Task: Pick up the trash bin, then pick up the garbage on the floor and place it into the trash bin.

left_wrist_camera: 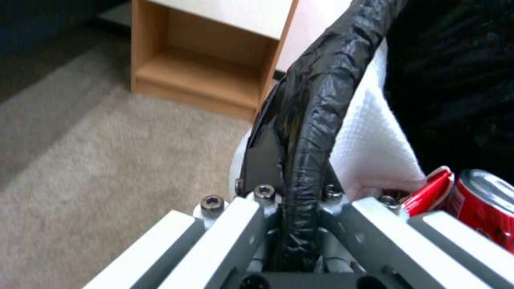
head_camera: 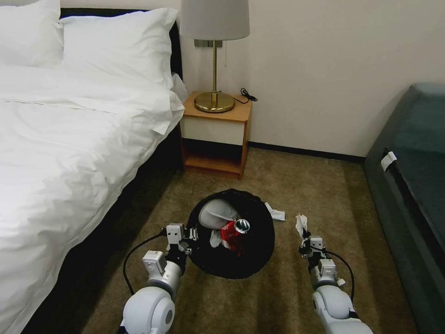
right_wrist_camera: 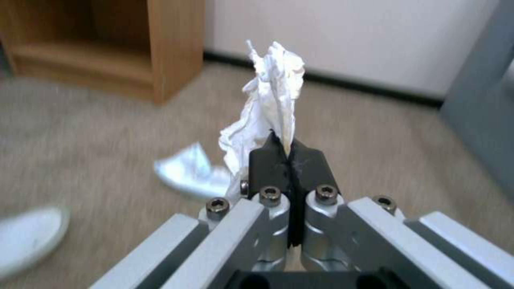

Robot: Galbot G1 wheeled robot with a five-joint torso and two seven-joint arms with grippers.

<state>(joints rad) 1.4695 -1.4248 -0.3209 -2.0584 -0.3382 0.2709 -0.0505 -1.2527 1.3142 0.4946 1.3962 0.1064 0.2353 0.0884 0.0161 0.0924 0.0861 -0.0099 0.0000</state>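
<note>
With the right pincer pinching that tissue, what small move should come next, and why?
Probably swing the right pincer toward the left, over the trash bin. It is shut on a tissue held beside the bin, not above it, while the left pincer grips the bin's rim with the opening facing up.

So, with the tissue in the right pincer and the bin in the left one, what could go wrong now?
1. The right pincer pinches only the low edge of the tissue; it may slip out and fall beside the trash bin.
2. The left pincer grips just the bin's rim, so the bin may tilt and spill the red can.
3. Another tissue on the carpet could be forgotten.
</note>
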